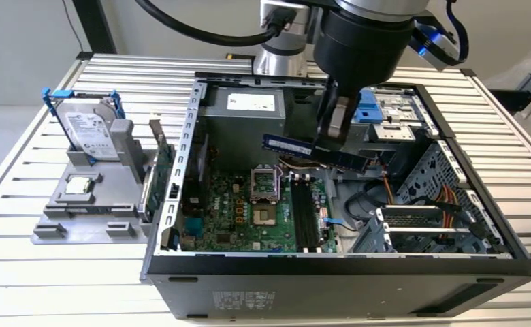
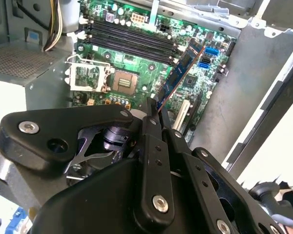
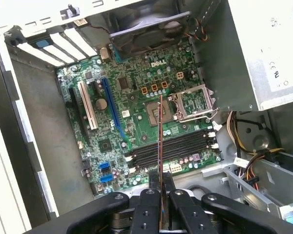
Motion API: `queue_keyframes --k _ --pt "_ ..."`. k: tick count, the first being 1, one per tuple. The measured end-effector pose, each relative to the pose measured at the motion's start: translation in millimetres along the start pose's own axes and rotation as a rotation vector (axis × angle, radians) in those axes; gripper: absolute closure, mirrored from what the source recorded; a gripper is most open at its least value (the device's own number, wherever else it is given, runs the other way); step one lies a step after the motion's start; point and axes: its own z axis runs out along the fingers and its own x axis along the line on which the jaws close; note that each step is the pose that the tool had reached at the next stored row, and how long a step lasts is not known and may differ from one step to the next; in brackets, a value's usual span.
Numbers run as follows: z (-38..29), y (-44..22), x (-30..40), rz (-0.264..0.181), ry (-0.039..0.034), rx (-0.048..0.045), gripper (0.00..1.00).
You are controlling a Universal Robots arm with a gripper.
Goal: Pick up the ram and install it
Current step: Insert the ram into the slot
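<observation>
Black gripper (image 3: 160, 183) fingers (image 3: 150, 195) fill the foreground in both wrist views, pressed together on the ram (image 3: 160, 136). The blue stick is pinched by its flat faces near mid-length, so both ends stick out free and the contact edge likely stays clear for seating. In the exterior view the gripper (image 1: 330, 144) hangs over the open computer case (image 1: 338, 262), with the ram (image 1: 288, 144) held tilted above the motherboard (image 1: 238, 218), well apart from it. It touches nothing but the fingers. The first wrist view looks straight down the ram's thin edge, which runs crosswise to the black slots (image 3: 176, 146), so it is not lined up with them. In the second wrist view the ram (image 2: 183, 73) juts out from the gripper (image 2: 155, 108) toward the board. The slots sit just beside the CPU socket (image 3: 154, 109), on the side toward the exterior view's right. All look empty, so judged not installed yet. The case lies on its side, open face up, probably so the arm can reach in from above. Parked outside the case on the exterior view's left are the hard drive (image 1: 93, 133), upright in a grey holder (image 1: 88, 218), and the green expansion card (image 1: 161, 177), standing on edge near the case wall. Both look staged for separate pickup. Counts: one gripper, two fingers, one ram, four slots, one socket, one hard drive, one expansion card, one case.
</observation>
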Motion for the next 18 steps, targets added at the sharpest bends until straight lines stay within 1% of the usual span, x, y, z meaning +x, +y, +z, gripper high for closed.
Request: queue_keyframes --k 18 --pt "0.0 0.0 0.0 0.102 -0.0028 -0.0011 1.0"
